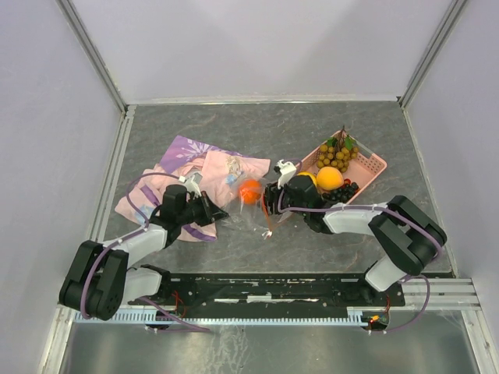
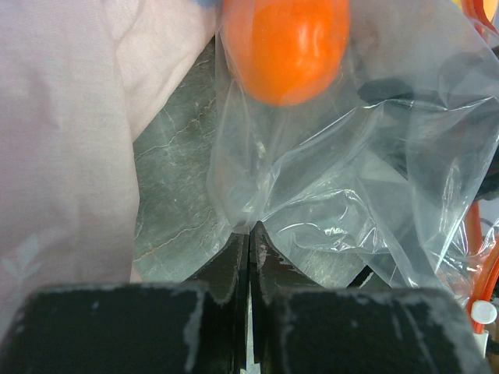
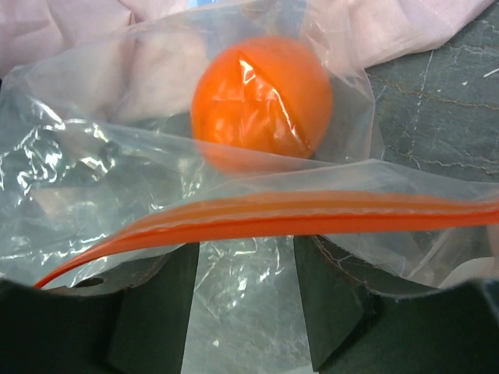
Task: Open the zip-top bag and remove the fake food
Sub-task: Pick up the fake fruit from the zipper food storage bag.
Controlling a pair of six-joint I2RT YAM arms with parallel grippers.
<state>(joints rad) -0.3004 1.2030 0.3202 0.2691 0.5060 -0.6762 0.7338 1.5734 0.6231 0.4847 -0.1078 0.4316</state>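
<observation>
**Bag strung between two arms, orange fruit inside**

At the left, the crumpled pink-purple patterned cloth lies on the grey marbled tabletop. Just beside its edge, the left fingers are pressed tight together, pinching a gathered tuck of the clear crinkly plastic zip-top bag at its closed end. The bag lies out rightward from there, and a round orange plastic fruit sits inside it.

Further right, the right fingers stand wide apart with loose film between them, gripping nothing that I can see. The orange-red zip strip runs crosswise over both of them, its long axis square to their reach. The fruit lies straight ahead, just beyond the strip. That makes the right arm the nearer one to the mouth, though I can't tell whether the zip is already parted. Off to the right, the pink perforated plastic basket holds other fruits.
</observation>
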